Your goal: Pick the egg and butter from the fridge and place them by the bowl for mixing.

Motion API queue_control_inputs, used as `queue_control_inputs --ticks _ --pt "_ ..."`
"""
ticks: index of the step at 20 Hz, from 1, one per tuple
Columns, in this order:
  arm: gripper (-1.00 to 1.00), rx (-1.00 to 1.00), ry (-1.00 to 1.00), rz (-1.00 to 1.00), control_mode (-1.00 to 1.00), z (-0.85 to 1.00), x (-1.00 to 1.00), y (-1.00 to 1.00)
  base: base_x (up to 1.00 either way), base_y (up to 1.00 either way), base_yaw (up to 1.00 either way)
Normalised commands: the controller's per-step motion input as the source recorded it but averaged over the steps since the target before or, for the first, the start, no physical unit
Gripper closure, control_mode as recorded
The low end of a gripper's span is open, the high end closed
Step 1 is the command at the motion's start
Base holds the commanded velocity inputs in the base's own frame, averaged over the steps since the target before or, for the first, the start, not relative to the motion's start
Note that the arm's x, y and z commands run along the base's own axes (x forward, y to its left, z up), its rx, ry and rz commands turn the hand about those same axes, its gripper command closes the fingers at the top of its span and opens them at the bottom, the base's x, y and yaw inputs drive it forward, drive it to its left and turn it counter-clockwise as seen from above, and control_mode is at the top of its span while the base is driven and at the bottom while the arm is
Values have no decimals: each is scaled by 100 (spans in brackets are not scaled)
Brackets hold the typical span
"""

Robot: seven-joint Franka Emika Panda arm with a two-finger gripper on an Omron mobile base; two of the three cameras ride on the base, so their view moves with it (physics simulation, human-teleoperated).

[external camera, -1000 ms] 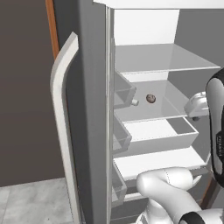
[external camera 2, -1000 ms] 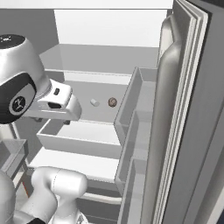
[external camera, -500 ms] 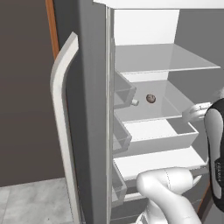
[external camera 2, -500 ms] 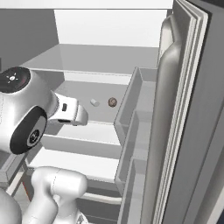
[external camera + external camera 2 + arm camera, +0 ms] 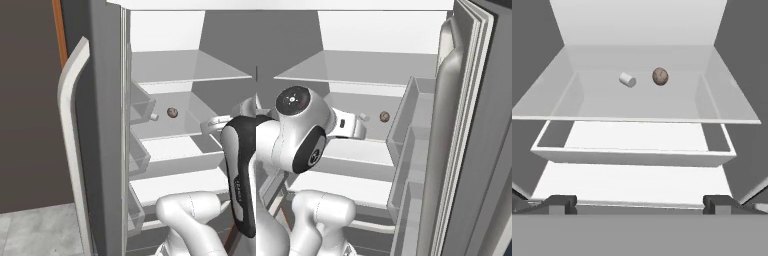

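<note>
Speckled brown egg [image 5: 660, 76], white cylinder [image 5: 627, 80], grey fridge [image 5: 105, 125].

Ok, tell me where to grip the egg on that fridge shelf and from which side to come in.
Grip the egg across its narrow middle, coming straight in from the fridge's open front with the open end effector. It lies alone on the glass shelf, the small white cylinder clear to one side.

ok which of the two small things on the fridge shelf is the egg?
The brownish speckled oval egg. The other thing beside it is a small white cylinder lying on its side.
</note>
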Motion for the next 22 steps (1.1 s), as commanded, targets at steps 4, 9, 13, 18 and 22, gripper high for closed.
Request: queue_control_inputs --ticks 4,9,13,18,22 --pt "-100 0 0 0 -100 0 50 0 0 0 0" --pt "-100 0 0 0 -100 -2 58 0 0 0 0" --pt "-100 0 0 0 -100 -25 72 0 0 0 0" --pt "-100 1 0 0 -100 -37 74 -4 0 0 0" --pt "-100 5 0 0 -100 -52 66 -16 0 0 0"
